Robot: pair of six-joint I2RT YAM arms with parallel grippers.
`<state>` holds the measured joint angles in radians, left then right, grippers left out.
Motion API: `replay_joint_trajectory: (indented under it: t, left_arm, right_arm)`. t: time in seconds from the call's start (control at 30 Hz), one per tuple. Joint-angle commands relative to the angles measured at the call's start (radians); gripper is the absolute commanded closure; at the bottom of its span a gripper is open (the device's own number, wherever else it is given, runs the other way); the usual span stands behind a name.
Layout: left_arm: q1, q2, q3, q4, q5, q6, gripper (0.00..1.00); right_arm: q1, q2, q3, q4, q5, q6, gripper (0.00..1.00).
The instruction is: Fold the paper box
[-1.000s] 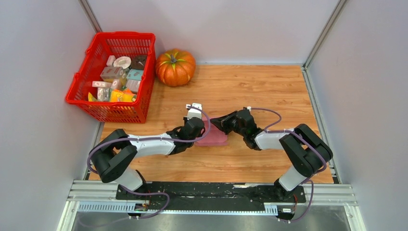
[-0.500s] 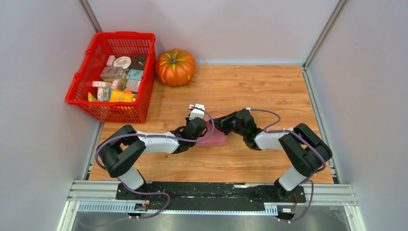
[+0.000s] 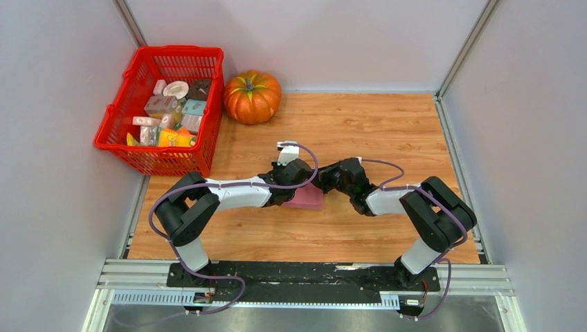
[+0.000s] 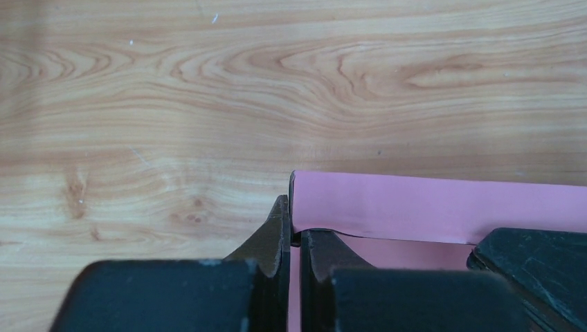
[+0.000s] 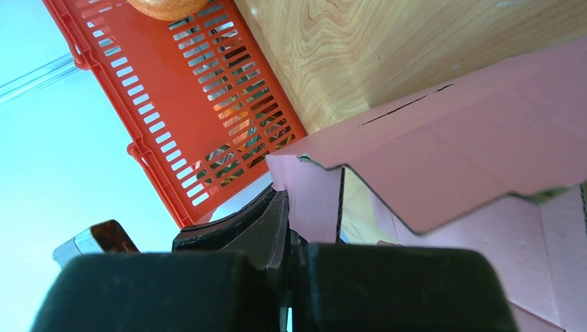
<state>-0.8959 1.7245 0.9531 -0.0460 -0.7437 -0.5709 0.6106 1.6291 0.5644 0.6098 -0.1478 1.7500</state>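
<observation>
Two arms work the box [image 3: 309, 200], which lies mid-table [image 3: 387, 131], well apart from the basket [image 3: 181, 49] and pumpkin [image 3: 252, 97].

Left gripper [image 4: 295, 232]: fingers pressed together, pinching a thin pink edge at the end of a raised long wall.

Right gripper [image 5: 294, 225]: pressed together on a corner flap.

Progress, judged: partway. One wall up, panels lifted and creased. Flaps loose, slit unfilled, no closed form yet. Left to do: tuck flaps, lock corners.

Both arms stretch low and inward from their bases, elbows bent, wrists nearly meeting. The left gripper [image 4: 293, 234] and the right gripper [image 5: 292, 223] are each pinched closed on an edge of the paper box [image 4: 429, 200].
</observation>
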Motion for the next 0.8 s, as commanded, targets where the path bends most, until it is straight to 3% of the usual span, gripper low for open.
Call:
replay_joint_trajectory:
  t: [0.0,0.07,0.17,0.2,0.23,0.27,0.3,0.37,0.43,0.53,0.6,0.77]
  left_arm:
    - [0.008,-0.002,-0.023,-0.066,-0.050,-0.041,1.00]
    - [0.006,-0.023,-0.059,0.042,-0.008,0.009,1.00]
    - [0.008,-0.064,-0.140,0.182,0.064,0.091,1.00]
    - [0.008,-0.072,-0.160,0.190,0.070,0.121,1.00]
    - [0.008,-0.080,-0.168,0.196,0.087,0.138,1.00]
    - [0.008,-0.100,-0.177,0.199,0.092,0.152,1.00]
    - [0.008,-0.108,-0.195,0.198,0.096,0.167,1.00]
    - [0.008,-0.143,-0.218,0.207,0.109,0.181,1.00]
    - [0.008,-0.163,-0.250,0.219,0.132,0.195,1.00]
    - [0.008,-0.195,-0.270,0.218,0.152,0.209,1.00]
    - [0.008,-0.206,-0.266,0.210,0.170,0.207,1.00]
    - [0.008,-0.175,-0.208,0.152,0.187,0.187,1.00]
  right_arm:
    - [0.025,-0.009,0.002,-0.077,-0.036,-0.024,1.00]
    - [0.021,-0.020,0.011,-0.096,-0.036,-0.059,0.99]
    - [-0.006,-0.073,0.038,-0.186,-0.067,-0.254,0.82]
    - [-0.015,-0.098,0.048,-0.223,-0.085,-0.323,0.62]
    - [-0.032,-0.148,0.069,-0.348,-0.108,-0.516,0.54]
    - [-0.040,-0.181,0.092,-0.429,-0.125,-0.609,0.47]
    - [-0.041,-0.216,0.121,-0.499,-0.134,-0.721,0.33]
    - [-0.043,-0.325,0.146,-0.715,-0.154,-0.959,0.29]
    - [-0.041,-0.421,0.190,-0.897,-0.167,-1.070,0.19]
    - [-0.046,-0.472,0.302,-1.127,-0.093,-1.240,0.19]
    - [-0.046,-0.459,0.333,-1.139,-0.098,-1.279,0.25]
    - [-0.045,-0.313,0.442,-1.130,-0.140,-1.224,0.56]
